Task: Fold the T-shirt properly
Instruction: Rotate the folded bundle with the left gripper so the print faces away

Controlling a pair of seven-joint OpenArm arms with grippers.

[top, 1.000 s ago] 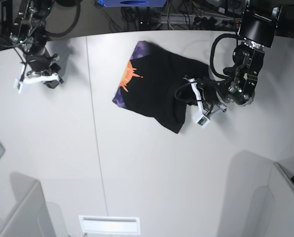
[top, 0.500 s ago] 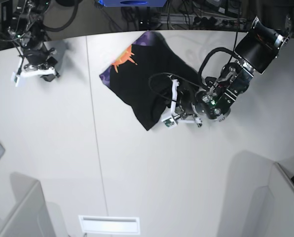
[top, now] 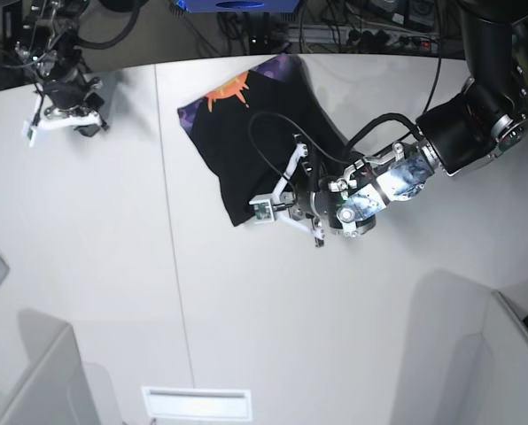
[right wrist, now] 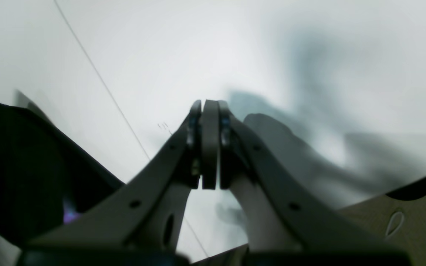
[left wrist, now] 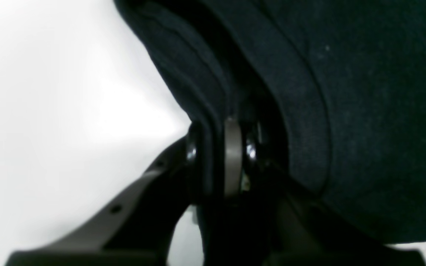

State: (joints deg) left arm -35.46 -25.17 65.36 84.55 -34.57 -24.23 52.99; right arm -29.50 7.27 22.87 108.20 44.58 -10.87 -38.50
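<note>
Left claw (left wrist: 216, 159) is being kept clenched on the shirt's (top: 255, 133) hem | right claw (right wrist: 210, 147) is being held closed, empty | shirt is lying on the table (top: 113, 266), far side.

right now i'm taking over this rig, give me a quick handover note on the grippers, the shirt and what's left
Left gripper: shut on the T-shirt, black fabric pinched between its jaws at the shirt's near edge.
Right gripper: shut and empty, held above the table at its far corner, well clear of the shirt.
T-shirt: bunched on the far middle of the table, partly doubled over, purple and orange print showing along its far edge.
Done: one edge gripped and a rough fold under way.
Left: it is not yet a neat flat fold; lay the gripped edge down, release, then square up the remaining folds, probably with both arms.
</note>
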